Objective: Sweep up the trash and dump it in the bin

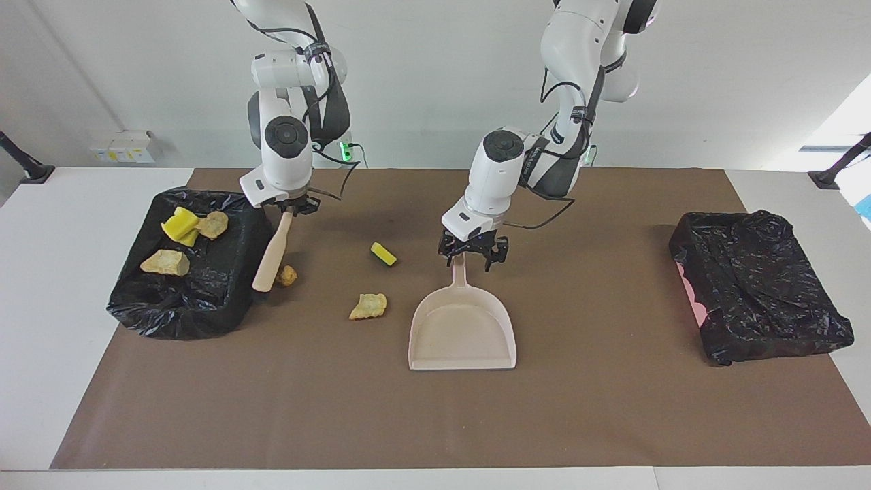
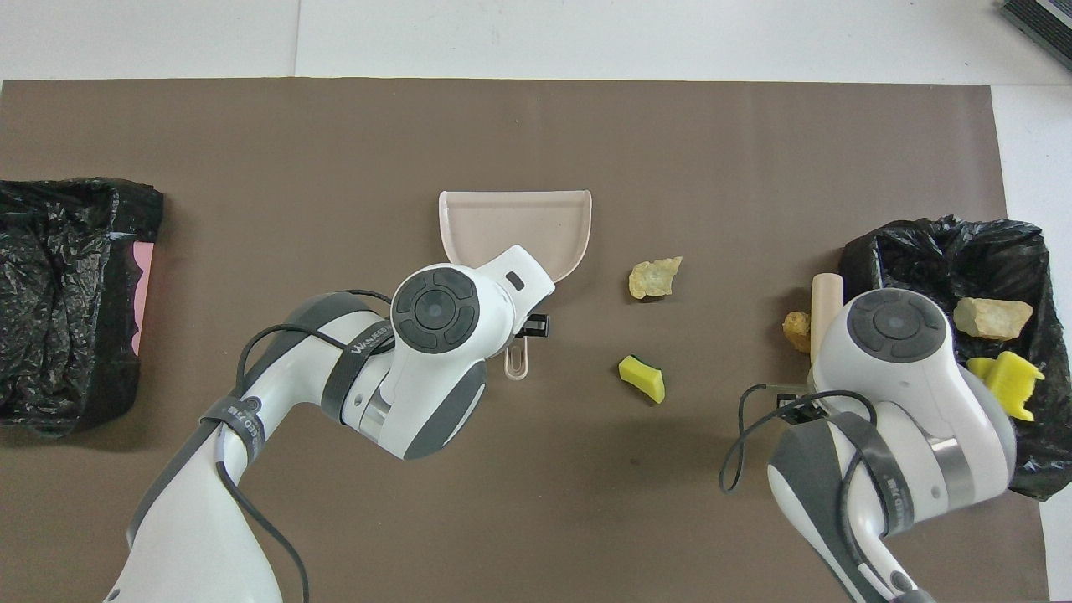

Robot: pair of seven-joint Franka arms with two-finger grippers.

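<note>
Beside crinkly bin [image 1: 204,299], lumpy trash [image 1: 368,306]

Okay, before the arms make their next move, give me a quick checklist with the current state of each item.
1. Right end effector shut on the brush handle: ok.
2. Left end effector at the dustpan handle: ok. Firm grip: not yet.
3. Dustpan flat on the mat and empty: ok.
4. Mat free of trash: not ok. The orange-brown lump, yellow sponge and beige lump lie loose on it.
5. Brush bristles down beside the orange-brown lump: ok.
6. Dustpan mouth turned toward the loose pieces: not ok, it faces away from the robots.
</note>
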